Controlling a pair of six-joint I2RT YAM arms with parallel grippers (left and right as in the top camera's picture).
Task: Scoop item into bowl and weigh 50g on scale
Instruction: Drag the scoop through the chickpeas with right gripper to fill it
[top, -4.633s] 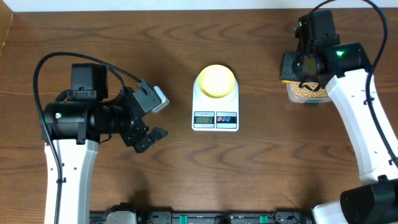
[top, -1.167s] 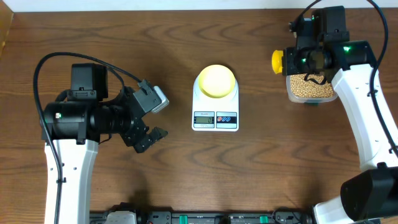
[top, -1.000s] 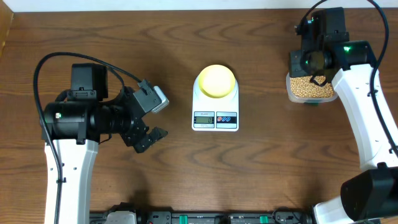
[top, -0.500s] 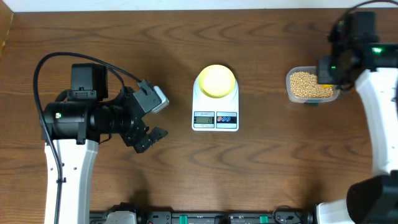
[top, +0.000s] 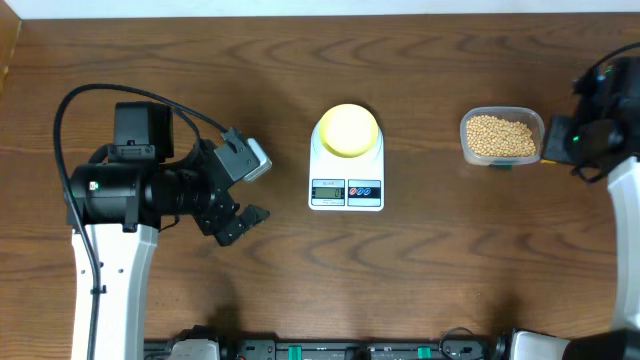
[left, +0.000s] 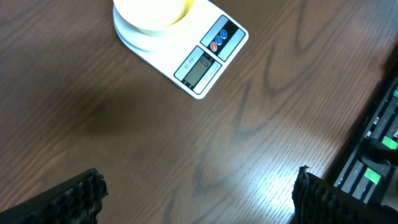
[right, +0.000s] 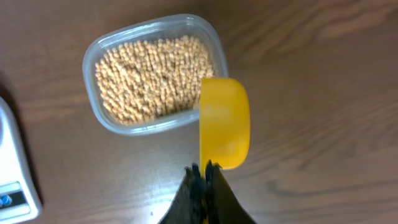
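1. Plainly, the scale (top: 346, 185) lies on the desk (top: 430, 280) midway between the left and right edges. It is a little nearer the far edge, and its display end points toward the near edge.
2. The bowl (top: 347, 130) stands upright on the scale's rounded top, covering most of it.
3. The beans (top: 500, 137) form a loose pile inside a clear plastic tub (top: 463, 135). The tub stands toward the right edge, level with the bowl and well apart from the scale.
4. The right gripper (top: 585, 140) is at the right edge, just beside the tub on the side away from the scale.
5. In the right wrist view its fingers (right: 198, 180) are pressed together on the handle of a yellow spoon (right: 224, 121).
6. The spoon's cup overlaps the tub's nearest rim in that view. Whether it touches the rim or hangs above it cannot be told.
7. The left gripper (top: 248, 188) is toward the left edge, well apart from the scale, tilted over bare wood.
8. Its two fingers (left: 68, 199) stand wide apart, with the scale and bowl visible beyond them in the left wrist view.
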